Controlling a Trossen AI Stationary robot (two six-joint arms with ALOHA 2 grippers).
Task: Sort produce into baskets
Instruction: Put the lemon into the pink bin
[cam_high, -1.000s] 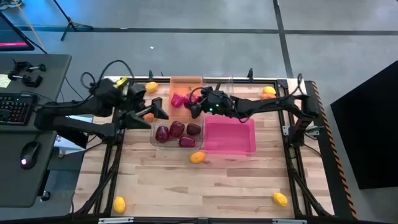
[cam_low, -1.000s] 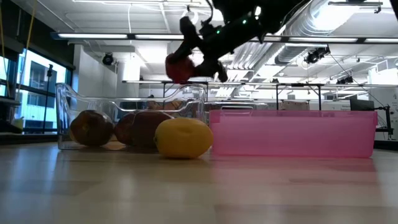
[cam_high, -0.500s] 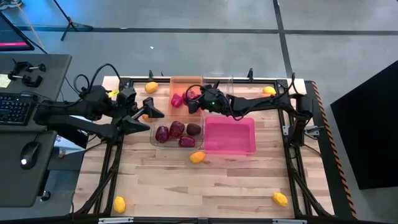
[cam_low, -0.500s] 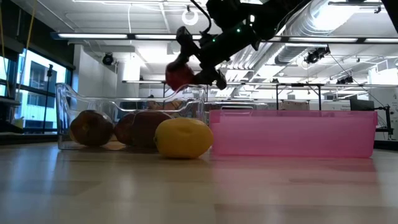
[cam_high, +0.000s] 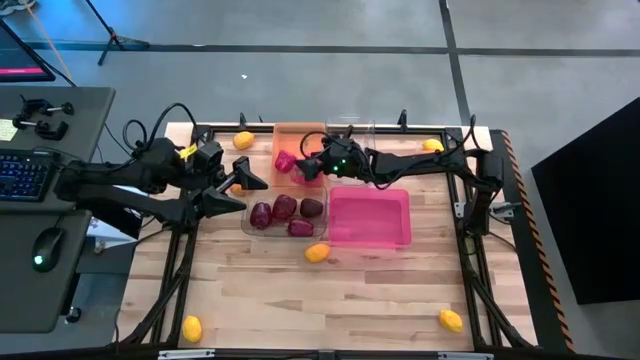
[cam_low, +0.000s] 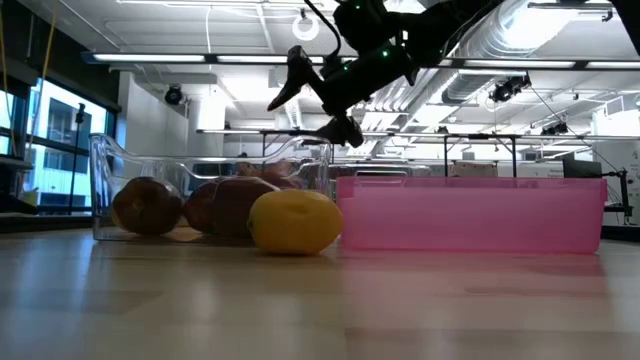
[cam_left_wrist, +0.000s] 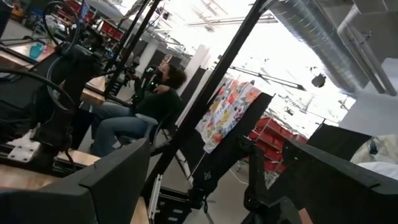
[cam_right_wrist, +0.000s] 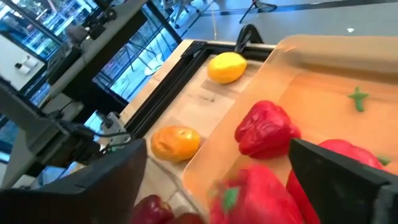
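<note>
My right gripper (cam_high: 309, 166) hangs open over the translucent orange basket (cam_high: 298, 134) with nothing between its fingers (cam_low: 283, 88). Pink-red pieces of produce (cam_right_wrist: 266, 129) lie in that basket, and one more (cam_right_wrist: 252, 198) shows blurred just below the gripper. Dark maroon pieces (cam_high: 285, 211) fill a clear basket (cam_low: 105, 160). The pink basket (cam_high: 370, 219) stands to its right. My left gripper (cam_high: 238, 191) stands open at the table's left, above an orange piece (cam_right_wrist: 176, 142), and its fingers point up at the room.
Yellow pieces lie loose on the table: one at the far left (cam_high: 243, 140), one in front of the baskets (cam_high: 318, 252), one in each near corner (cam_high: 191, 327) (cam_high: 451, 320) and one at the far right (cam_high: 432, 145). A seated person (cam_left_wrist: 149, 102) shows beyond the table.
My right gripper has opened over the orange basket and let go of the pink-red piece it held. That piece has dropped from between the fingers into the basket.
</note>
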